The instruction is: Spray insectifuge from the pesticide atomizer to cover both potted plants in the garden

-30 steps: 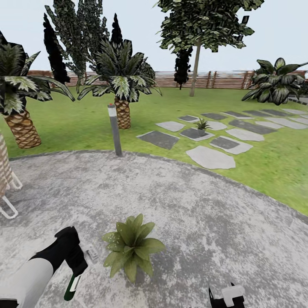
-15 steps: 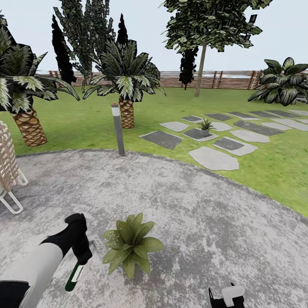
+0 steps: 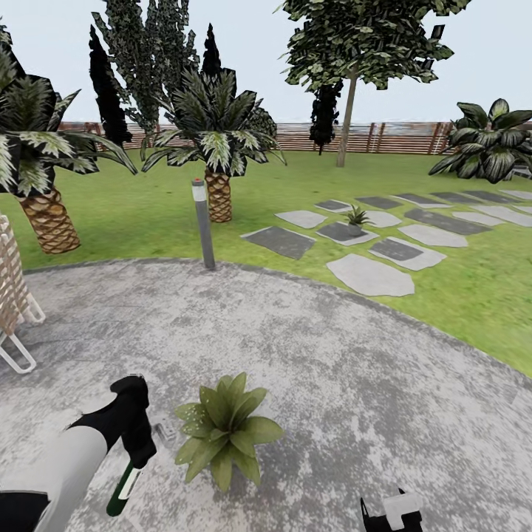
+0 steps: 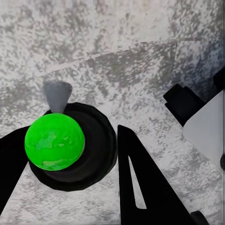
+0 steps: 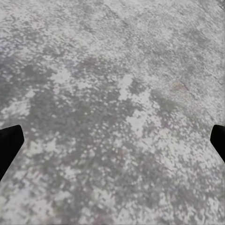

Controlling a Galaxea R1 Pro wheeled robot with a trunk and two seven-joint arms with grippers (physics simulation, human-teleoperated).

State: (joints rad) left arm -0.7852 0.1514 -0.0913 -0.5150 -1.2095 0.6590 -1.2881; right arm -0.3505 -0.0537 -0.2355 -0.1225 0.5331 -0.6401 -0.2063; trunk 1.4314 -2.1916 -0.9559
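My left gripper (image 3: pixel 137 445) is shut on the pesticide atomizer (image 3: pixel 121 490), a slim dark-green bottle hanging bottom-down, its white trigger head (image 3: pixel 163 431) toward the near plant. In the left wrist view the atomizer (image 4: pixel 54 143) appears end-on as a bright green round between my black fingers (image 4: pixel 138 182). The near potted plant (image 3: pixel 222 430) stands on the grey patio (image 3: pixel 355 399), just right of that gripper. A second potted plant (image 3: pixel 357 218) sits far off among the stepping stones (image 3: pixel 369 275). My right gripper (image 3: pixel 391 514) is low at the frame's bottom edge, open (image 5: pixel 112 140) over bare patio.
A grey bollard lamp (image 3: pixel 202 224) stands at the patio's far rim. Palm trees (image 3: pixel 217 177) grow on the lawn (image 3: pixel 473 288) behind it. A slatted chair (image 3: pixel 12 310) stands at the left. A brown fence (image 3: pixel 414 137) closes the garden.
The whole view shifted a little, so the camera moved. My left gripper with the atomizer has edged slightly lower beside the near plant. The right gripper is unchanged.
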